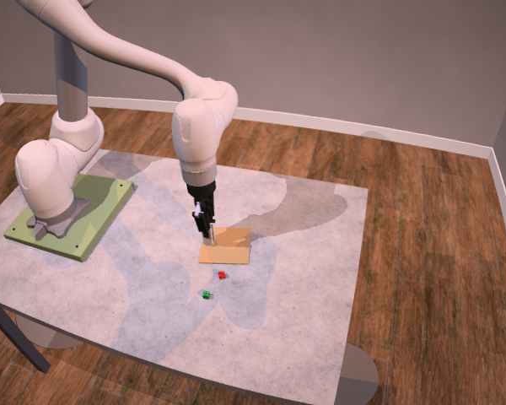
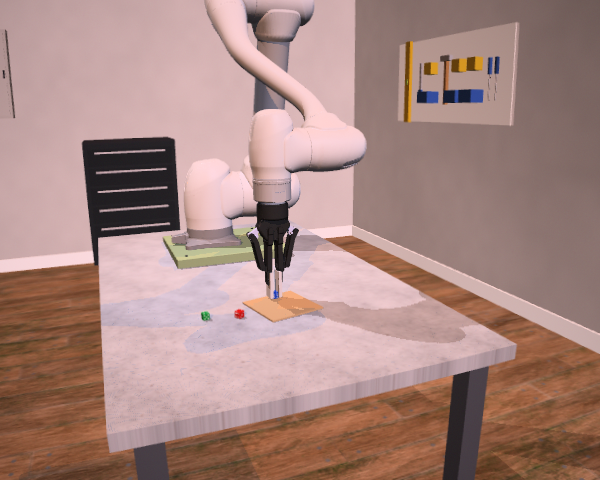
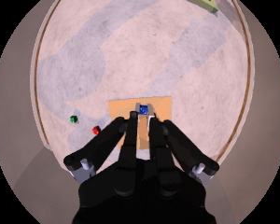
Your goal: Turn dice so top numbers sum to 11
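The orange mat (image 1: 236, 256) (image 2: 285, 313) (image 3: 163, 108) lies flat on the table. My gripper (image 1: 209, 243) (image 2: 274, 296) (image 3: 143, 108) points down over the mat's part nearer the robot base. Its fingers are nearly together, shut on the blue die (image 2: 276, 294) (image 3: 143, 110). The blue die is at or just above the mat; the exact gap cannot be told. It is hidden in the top view. The red die (image 1: 221, 275) (image 2: 239, 313) (image 3: 96, 131) lies on the table beside the mat. The green die (image 1: 206, 294) (image 2: 205, 315) (image 3: 74, 119) lies farther out. The pips are too small to read.
The robot base stands on a green plate (image 1: 103, 209) (image 2: 186, 262) (image 3: 206, 5) at one end of the grey table (image 1: 305, 278) (image 2: 290, 372). A black drawer cabinet (image 2: 130, 180) stands behind the table. The arm's shadows fall across the mat and dice area.
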Available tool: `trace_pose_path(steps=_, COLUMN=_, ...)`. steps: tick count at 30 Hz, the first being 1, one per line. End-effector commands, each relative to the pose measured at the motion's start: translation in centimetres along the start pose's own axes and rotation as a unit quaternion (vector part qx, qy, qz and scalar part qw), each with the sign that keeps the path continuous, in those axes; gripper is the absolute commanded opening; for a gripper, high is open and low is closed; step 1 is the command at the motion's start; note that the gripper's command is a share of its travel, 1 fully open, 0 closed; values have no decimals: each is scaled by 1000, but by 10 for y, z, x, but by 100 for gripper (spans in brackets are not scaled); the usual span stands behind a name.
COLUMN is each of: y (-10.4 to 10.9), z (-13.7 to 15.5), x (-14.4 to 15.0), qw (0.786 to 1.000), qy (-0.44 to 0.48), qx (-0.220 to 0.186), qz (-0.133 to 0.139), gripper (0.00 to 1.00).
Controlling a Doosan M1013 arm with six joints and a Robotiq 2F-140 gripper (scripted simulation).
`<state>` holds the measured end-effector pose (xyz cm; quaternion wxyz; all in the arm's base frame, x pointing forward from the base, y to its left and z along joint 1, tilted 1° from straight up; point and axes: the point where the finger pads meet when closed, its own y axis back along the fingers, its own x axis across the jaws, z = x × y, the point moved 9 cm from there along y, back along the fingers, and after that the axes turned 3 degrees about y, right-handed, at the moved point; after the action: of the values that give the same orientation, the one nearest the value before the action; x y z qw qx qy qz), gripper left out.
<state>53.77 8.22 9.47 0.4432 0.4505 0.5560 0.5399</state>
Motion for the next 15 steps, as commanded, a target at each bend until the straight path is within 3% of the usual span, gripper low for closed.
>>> trace_pose_path(steps=1, y=-2, z=0, x=2, qw=1000, qy=5, qx=0, qz=0, gripper=7)
trace_pose_path(steps=8, y=-2, z=0, x=2, qw=1000, qy=5, qx=0, qz=0, gripper=7)
trace_pose_path(steps=15, y=-2, z=0, x=2, qw=1000, qy=5, qx=0, qz=0, gripper=14)
